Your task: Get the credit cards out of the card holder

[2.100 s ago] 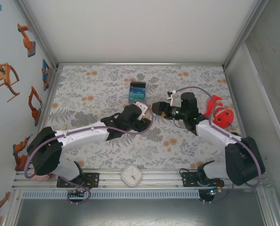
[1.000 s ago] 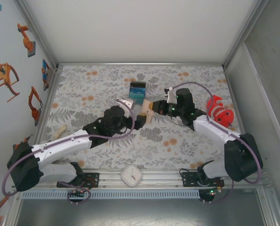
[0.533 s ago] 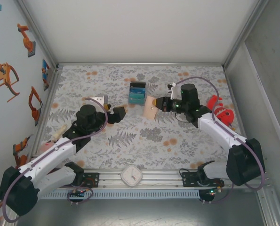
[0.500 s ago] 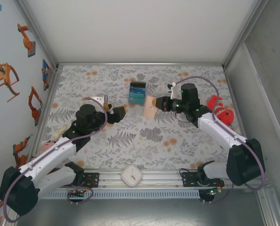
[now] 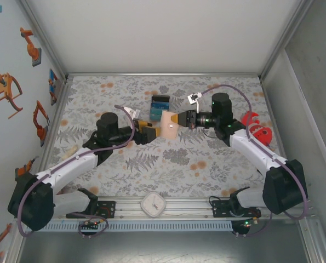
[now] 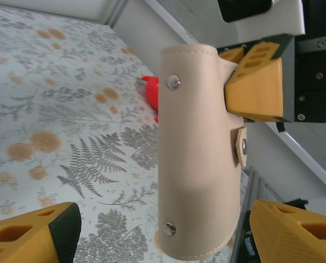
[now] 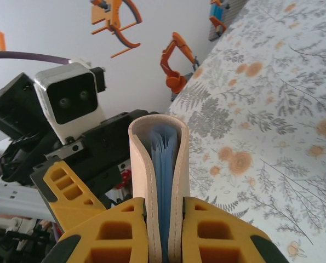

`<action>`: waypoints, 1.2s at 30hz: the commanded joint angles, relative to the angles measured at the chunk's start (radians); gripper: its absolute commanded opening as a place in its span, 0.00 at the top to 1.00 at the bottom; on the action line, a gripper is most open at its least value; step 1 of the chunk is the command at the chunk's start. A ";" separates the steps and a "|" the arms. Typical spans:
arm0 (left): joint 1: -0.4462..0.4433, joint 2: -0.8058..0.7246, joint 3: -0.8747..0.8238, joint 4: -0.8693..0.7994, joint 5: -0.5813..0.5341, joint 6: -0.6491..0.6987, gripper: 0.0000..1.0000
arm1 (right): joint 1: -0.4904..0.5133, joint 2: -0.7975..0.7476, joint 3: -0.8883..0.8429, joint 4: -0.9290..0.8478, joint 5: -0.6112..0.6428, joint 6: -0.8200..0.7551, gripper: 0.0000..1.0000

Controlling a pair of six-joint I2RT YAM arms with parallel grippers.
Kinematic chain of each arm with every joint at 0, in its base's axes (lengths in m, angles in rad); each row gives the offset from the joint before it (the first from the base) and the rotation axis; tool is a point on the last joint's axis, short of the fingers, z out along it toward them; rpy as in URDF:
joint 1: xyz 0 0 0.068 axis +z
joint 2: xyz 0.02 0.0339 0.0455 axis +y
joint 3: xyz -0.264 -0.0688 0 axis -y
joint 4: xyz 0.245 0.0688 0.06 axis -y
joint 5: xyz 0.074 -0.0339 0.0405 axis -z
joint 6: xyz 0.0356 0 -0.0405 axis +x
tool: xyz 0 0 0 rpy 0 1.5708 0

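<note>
The tan card holder (image 5: 168, 124) hangs folded above the middle of the table, with my right gripper (image 5: 183, 119) shut on its open edge. In the right wrist view the holder (image 7: 143, 164) stands between the yellow fingers (image 7: 217, 233), and the blue credit cards (image 7: 164, 170) show edge-on inside the fold. My left gripper (image 5: 147, 130) is open just left of the holder. In the left wrist view the holder (image 6: 198, 153) rises between the left fingertips (image 6: 36, 238), with a gap on each side. The right gripper's yellow finger (image 6: 256, 82) pinches its far edge.
A teal-and-black block (image 5: 160, 107) lies behind the holder. A red object (image 5: 256, 129) sits by the right arm. A white round clock (image 5: 153, 204) rests on the front rail. A small wooden piece (image 5: 69, 153) lies at the left, near the wall.
My left arm has swung right from the left side, and its jaws now flank the holder and have widened a little. The right gripper has taken hold and shifted the holder slightly left.
</note>
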 commanded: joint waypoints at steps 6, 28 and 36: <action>-0.026 -0.002 0.035 0.022 0.124 0.074 0.31 | 0.038 0.045 0.076 0.063 -0.068 -0.002 1.00; -0.032 0.020 0.019 0.043 0.126 0.055 0.57 | 0.084 0.040 0.097 0.027 -0.071 -0.048 1.00; -0.033 -0.011 0.016 -0.035 0.126 0.078 0.61 | 0.084 -0.009 0.107 -0.108 0.034 -0.129 1.00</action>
